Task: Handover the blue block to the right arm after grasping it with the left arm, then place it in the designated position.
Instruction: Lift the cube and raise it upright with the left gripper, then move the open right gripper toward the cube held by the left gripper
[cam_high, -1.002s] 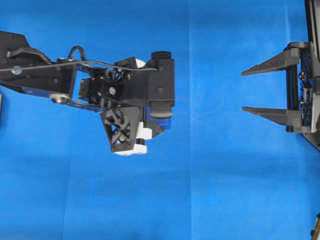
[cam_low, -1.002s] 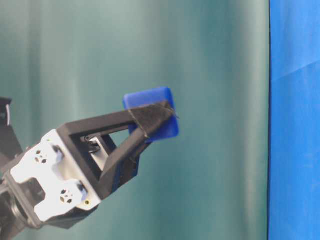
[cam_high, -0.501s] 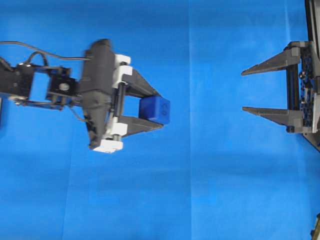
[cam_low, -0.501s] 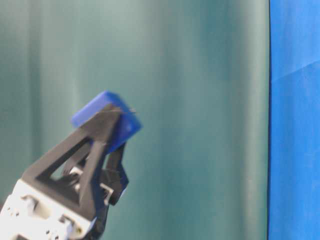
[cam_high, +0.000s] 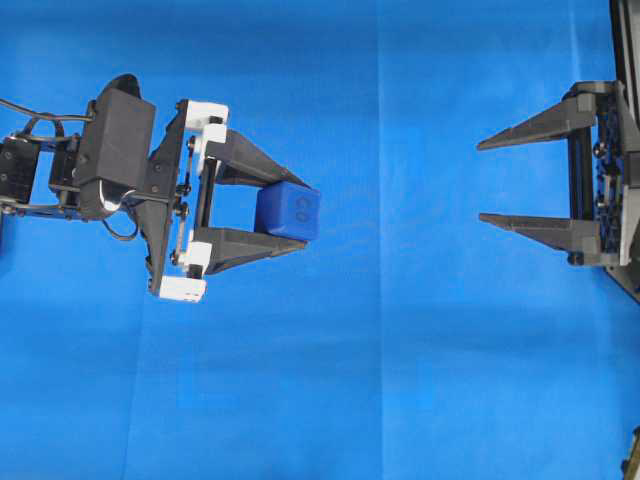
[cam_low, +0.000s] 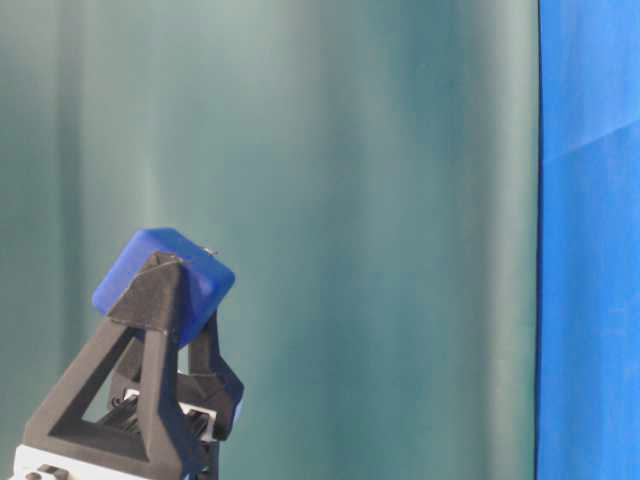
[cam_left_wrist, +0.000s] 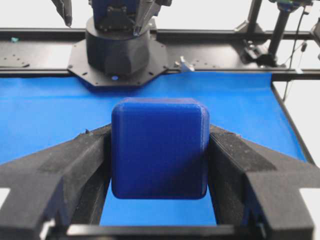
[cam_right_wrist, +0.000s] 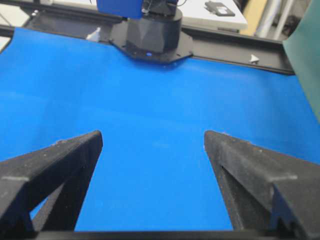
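The blue block (cam_high: 288, 212) is clamped between the two black fingers of my left gripper (cam_high: 298, 214), which points right above the cloth at the left of the overhead view. In the left wrist view the block (cam_left_wrist: 159, 148) fills the gap between both pads. From table level the block (cam_low: 165, 283) shows raised in the air at the fingertips. My right gripper (cam_high: 484, 181) stands wide open at the right edge, pointing left toward the block, a wide stretch of cloth between them. Nothing lies between its fingers (cam_right_wrist: 75, 150) in the right wrist view.
A blue cloth (cam_high: 380, 380) covers the table. The right arm's black base (cam_left_wrist: 119, 45) stands at the cloth's far edge in the left wrist view, and the left arm's base (cam_right_wrist: 152, 35) in the right wrist view. A green curtain (cam_low: 380, 200) hangs behind.
My left wrist has rolled from a downward pose to level, so the fingers with the block now point right. It drew slightly left. The right gripper stayed still and open.
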